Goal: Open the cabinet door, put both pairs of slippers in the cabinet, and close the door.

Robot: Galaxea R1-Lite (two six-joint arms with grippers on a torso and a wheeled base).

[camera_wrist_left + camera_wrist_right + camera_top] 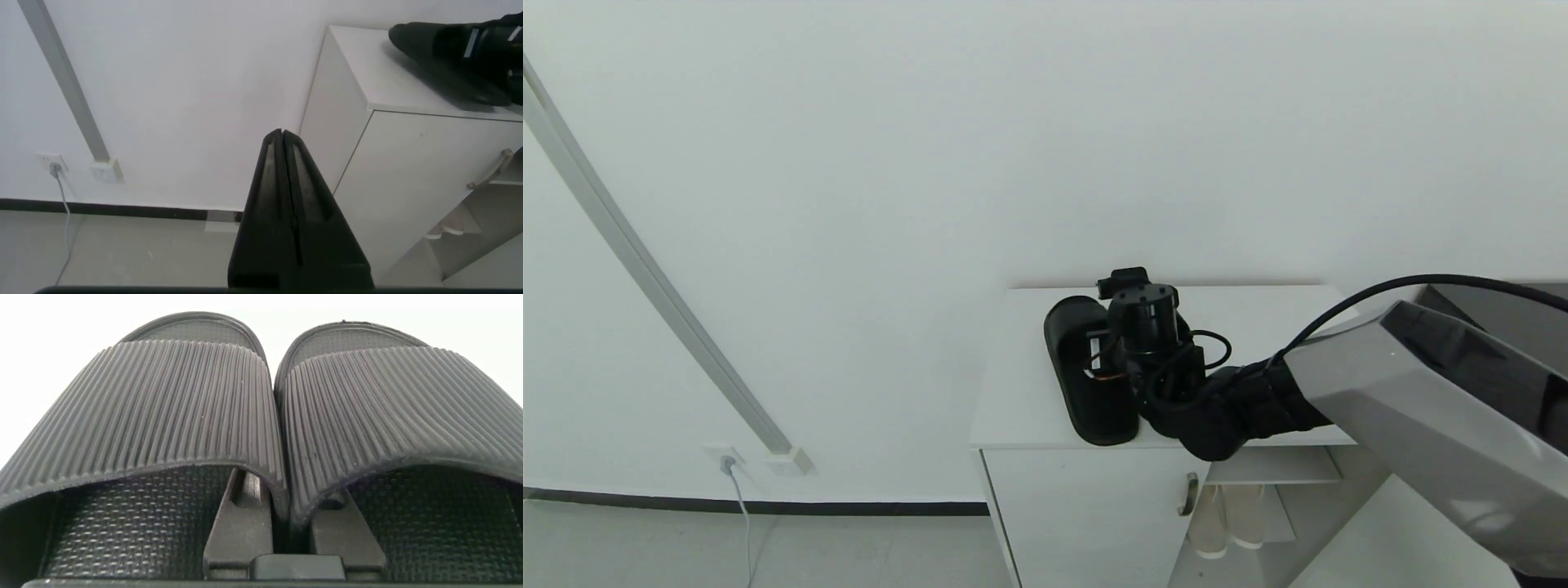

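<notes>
- Your left gripper (282, 139) hangs low beside the cabinet (1029, 392), well apart from it, with its two fingers pressed together and holding nothing.
- The cabinet's left door (1086, 523) is shut, its handle (1192, 494) at the inner edge. The compartment to the right of it stands open.
- The black slippers (1086, 376) lie side by side on the cabinet top, near its front edge, touching along their inner sides.
- Your right gripper (290, 490) is at that pair: one finger is tucked under each strap, with the two adjoining inner walls between them. The fingers look closed on those walls, so you appear to have the pair pinched as one. The soles seem to rest on the top.
- A light pair of slippers (1225, 523) already stands on a shelf inside the open compartment.
- By my reading, you are picking up the second pair. The next move calls for a straight lift that keeps both slippers pinched, then a carry forward and down past the top's edge into the open compartment. There you need a free spot clear of the light pair. Closing the door comes after that.
</notes>
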